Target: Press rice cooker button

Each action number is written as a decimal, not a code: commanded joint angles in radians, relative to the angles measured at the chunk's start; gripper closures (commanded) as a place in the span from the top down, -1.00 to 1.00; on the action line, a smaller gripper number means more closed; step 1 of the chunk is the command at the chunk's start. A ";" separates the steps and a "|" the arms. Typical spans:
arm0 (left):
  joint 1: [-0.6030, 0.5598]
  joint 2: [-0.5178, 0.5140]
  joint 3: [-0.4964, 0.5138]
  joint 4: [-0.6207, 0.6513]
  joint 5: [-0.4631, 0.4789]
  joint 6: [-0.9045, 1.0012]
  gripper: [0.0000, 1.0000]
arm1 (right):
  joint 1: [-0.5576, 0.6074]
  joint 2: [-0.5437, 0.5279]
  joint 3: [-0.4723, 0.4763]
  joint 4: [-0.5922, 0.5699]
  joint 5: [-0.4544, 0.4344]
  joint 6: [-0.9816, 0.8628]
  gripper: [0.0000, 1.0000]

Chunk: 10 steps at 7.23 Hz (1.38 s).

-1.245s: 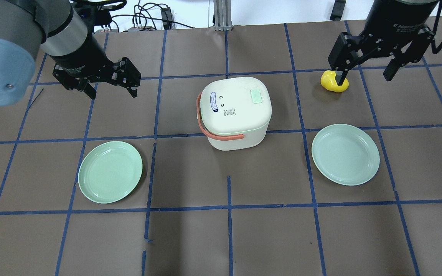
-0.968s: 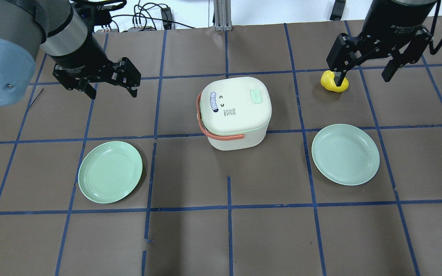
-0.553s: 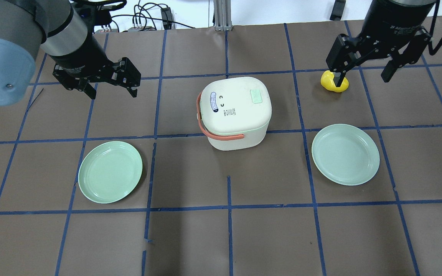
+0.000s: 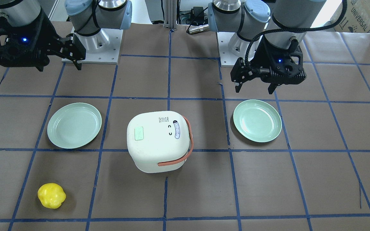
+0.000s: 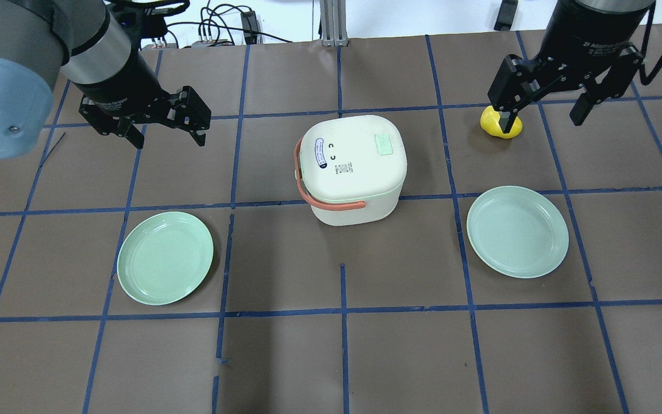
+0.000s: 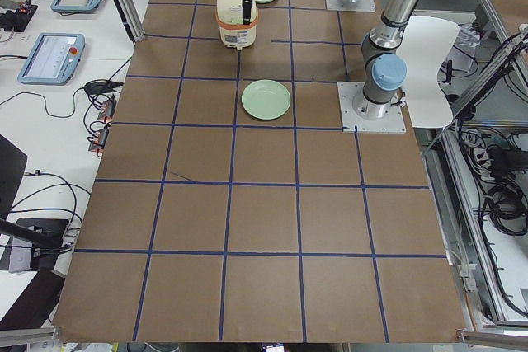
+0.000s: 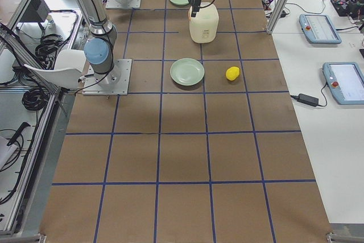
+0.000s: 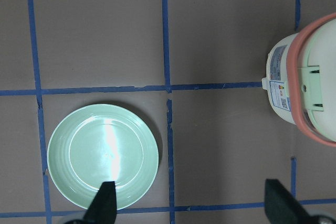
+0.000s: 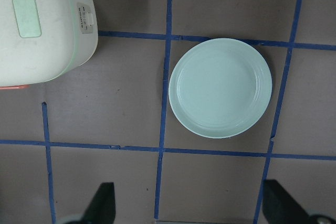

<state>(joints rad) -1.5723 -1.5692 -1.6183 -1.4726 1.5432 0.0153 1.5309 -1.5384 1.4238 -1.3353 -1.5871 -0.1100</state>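
The white rice cooker (image 5: 353, 167) stands in the middle of the table with its lid closed and its orange-red handle band folded down toward the robot's left. A pale green rectangular button (image 5: 384, 144) sits on the lid; it also shows in the front-facing view (image 4: 138, 133) and the right wrist view (image 9: 26, 17). The inner pot is hidden. My left gripper (image 5: 168, 137) is open and empty, hovering far left of the cooker. My right gripper (image 5: 542, 119) is open and empty, hovering far right of it, above the table.
A green plate (image 5: 165, 257) lies near left of the cooker and another green plate (image 5: 517, 231) near right. A yellow lumpy object (image 5: 500, 123) lies beyond the right plate, partly behind a right finger. Blue tape lines grid the brown table.
The right gripper has drifted very slightly. The left gripper, cooker, plates and yellow object have not moved.
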 commanded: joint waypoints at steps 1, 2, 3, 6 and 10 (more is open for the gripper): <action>0.000 0.000 0.000 0.000 0.000 0.000 1.00 | 0.000 -0.002 0.004 0.002 0.003 0.009 1.00; 0.000 0.000 0.000 0.000 0.000 0.000 1.00 | 0.002 -0.005 0.004 0.002 0.003 0.010 1.00; 0.000 0.000 0.000 0.000 0.000 0.000 1.00 | 0.002 -0.012 0.003 0.002 0.004 0.009 1.00; 0.000 0.000 0.000 0.000 0.000 0.000 1.00 | 0.002 -0.003 0.003 -0.002 0.030 0.007 1.00; 0.000 0.000 0.000 0.000 0.000 0.000 1.00 | 0.002 0.000 0.004 -0.005 0.045 0.009 1.00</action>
<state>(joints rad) -1.5723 -1.5693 -1.6184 -1.4726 1.5432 0.0153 1.5325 -1.5406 1.4269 -1.3411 -1.5448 -0.1050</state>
